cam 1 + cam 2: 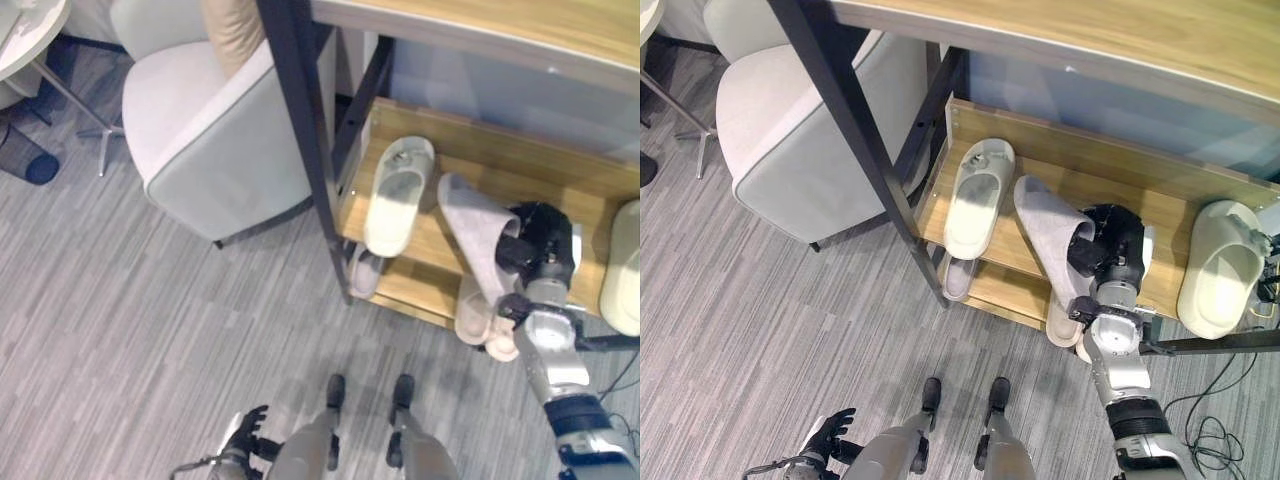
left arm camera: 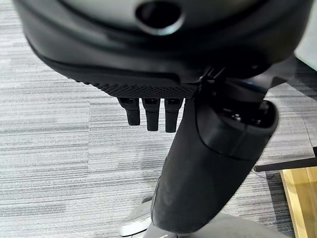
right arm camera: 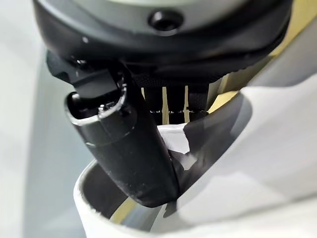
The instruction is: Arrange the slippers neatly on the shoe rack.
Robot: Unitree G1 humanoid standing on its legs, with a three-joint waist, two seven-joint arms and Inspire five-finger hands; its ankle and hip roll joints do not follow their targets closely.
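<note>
My right hand (image 1: pixel 1112 252) is shut on a pale grey slipper (image 1: pixel 1043 232), thumb (image 3: pixel 124 148) inside its opening. The slipper (image 3: pixel 247 173) is tilted on its side over the wooden shelf (image 1: pixel 1090 185) of the shoe rack. A cream slipper (image 1: pixel 978 195) lies flat on the same shelf just to its left. Another cream slipper (image 1: pixel 1218 265) lies at the shelf's right end. On the lower shelf (image 1: pixel 405 285) are a light slipper (image 1: pixel 364 270) and a pinkish pair (image 1: pixel 476 316). My left hand (image 1: pixel 245 438) hangs low over the floor, fingers (image 2: pixel 151 114) relaxed, holding nothing.
The rack's black post (image 1: pixel 308 140) stands at its left front corner, and a wooden top board (image 1: pixel 500 25) overhangs the shelf. A light grey armchair (image 1: pixel 205 130) sits left of the rack. A round table's edge (image 1: pixel 25 35) is at the far left, over grey striped floor (image 1: pixel 130 330).
</note>
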